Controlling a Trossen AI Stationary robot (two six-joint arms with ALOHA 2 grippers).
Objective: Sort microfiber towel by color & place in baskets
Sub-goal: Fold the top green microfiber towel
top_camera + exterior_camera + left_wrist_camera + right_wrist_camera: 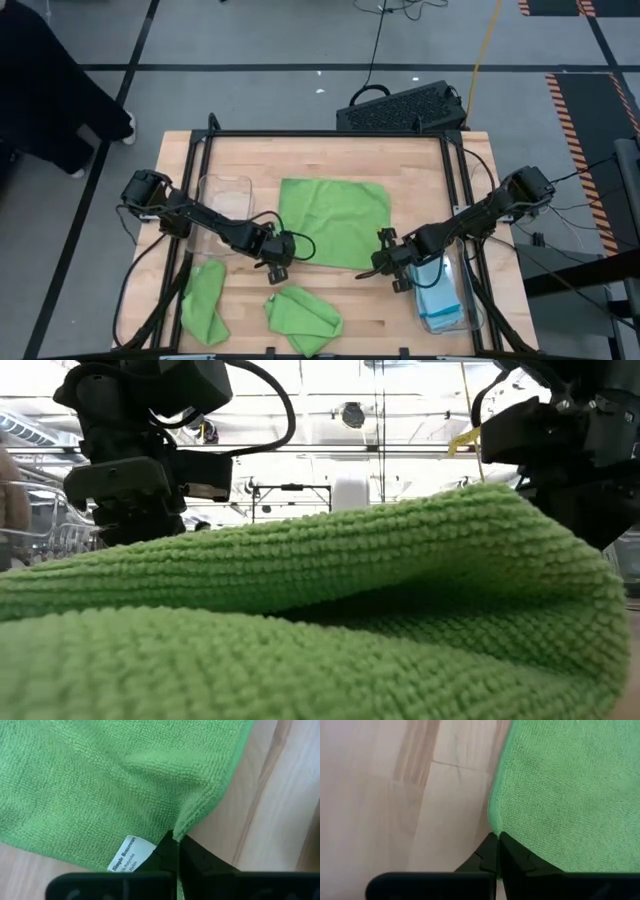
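Both grippers pinch the near corners of a lime green towel [335, 222] spread flat at the middle of the wooden table [400, 160]. Left gripper [279, 268] has its fingers pressed together on the corner with a white tag [131, 854]; right gripper [385, 262] clamps the opposite near corner. Two more green towels [205, 298] [304, 318] lie crumpled along the near edge. An empty clear basket [222, 205] sits left; another basket [447, 295] at right holds light blue towels [438, 290].
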